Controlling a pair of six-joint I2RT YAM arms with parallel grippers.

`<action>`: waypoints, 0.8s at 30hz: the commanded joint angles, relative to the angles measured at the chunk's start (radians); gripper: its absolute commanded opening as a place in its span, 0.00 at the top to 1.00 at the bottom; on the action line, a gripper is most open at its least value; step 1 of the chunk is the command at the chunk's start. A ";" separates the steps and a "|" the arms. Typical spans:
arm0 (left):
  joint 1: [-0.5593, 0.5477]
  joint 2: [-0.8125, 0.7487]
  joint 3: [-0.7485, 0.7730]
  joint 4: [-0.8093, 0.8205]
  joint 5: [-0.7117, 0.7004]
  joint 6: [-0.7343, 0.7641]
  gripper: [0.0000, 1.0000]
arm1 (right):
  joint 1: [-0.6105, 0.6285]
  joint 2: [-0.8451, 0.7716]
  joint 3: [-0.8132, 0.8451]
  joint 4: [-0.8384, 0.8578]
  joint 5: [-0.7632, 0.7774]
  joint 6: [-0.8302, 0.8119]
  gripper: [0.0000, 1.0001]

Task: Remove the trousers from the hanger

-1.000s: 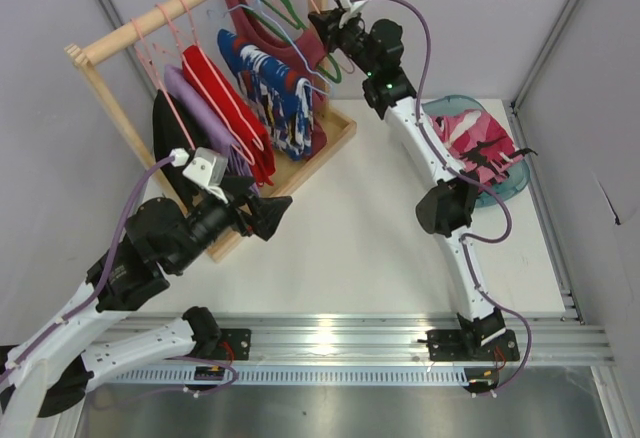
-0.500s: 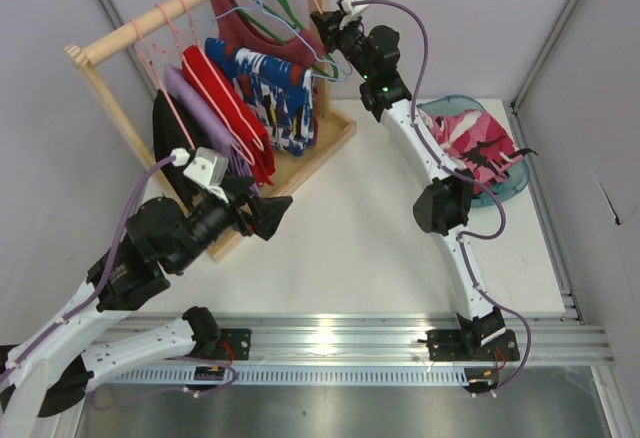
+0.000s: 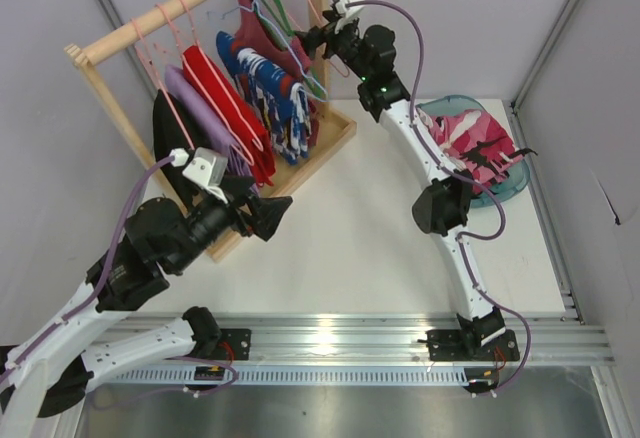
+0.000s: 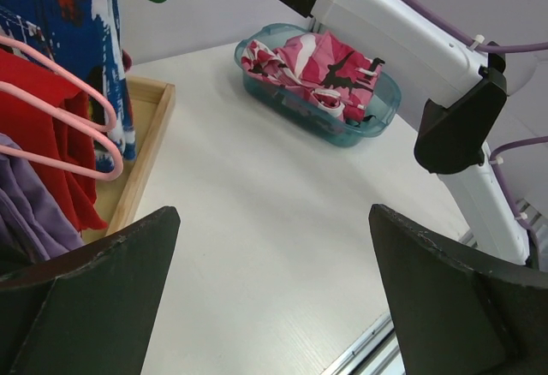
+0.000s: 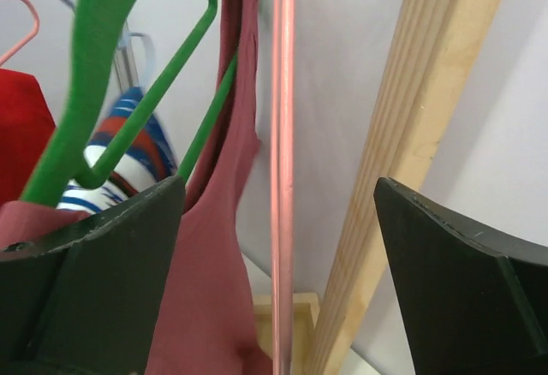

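The trousers (image 3: 470, 138), bright pink with red, white and black patches, lie bunched in a teal basket (image 3: 500, 190) at the right; the left wrist view shows them (image 4: 321, 62) there too. My right gripper (image 3: 312, 34) is high up at the right end of the rack's rail, open. In its wrist view the gripper (image 5: 278, 187) has a thin pale-pink hanger (image 5: 282, 135) rod running upright through the gap, touching neither finger. My left gripper (image 3: 268, 213) hovers open over the table by the rack's base, nothing between its fingers (image 4: 274, 221).
A wooden rack (image 3: 160, 18) holds a red garment (image 3: 225, 108), a lilac one (image 3: 190, 108) and a blue-white-red one (image 3: 275, 93). Beside the right gripper are a green hanger (image 5: 111, 92) with a maroon garment (image 5: 214, 247) and the rack's wooden post (image 5: 411, 178).
My right gripper has opened. The hung garments have swung. The left arm has not moved.
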 commanded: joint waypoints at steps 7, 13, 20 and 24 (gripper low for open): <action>0.009 -0.045 -0.021 0.056 0.047 -0.034 0.00 | -0.013 -0.187 -0.024 -0.072 0.062 0.019 0.04; 0.009 -0.074 -0.044 0.069 0.064 -0.063 0.01 | -0.009 -0.234 -0.068 -0.201 0.072 0.001 0.07; 0.009 -0.091 -0.049 0.062 0.067 -0.069 0.01 | -0.035 -0.245 -0.099 -0.323 0.046 0.010 0.21; 0.009 -0.086 -0.052 0.066 0.068 -0.066 0.01 | -0.035 -0.273 -0.176 -0.334 0.009 0.010 0.20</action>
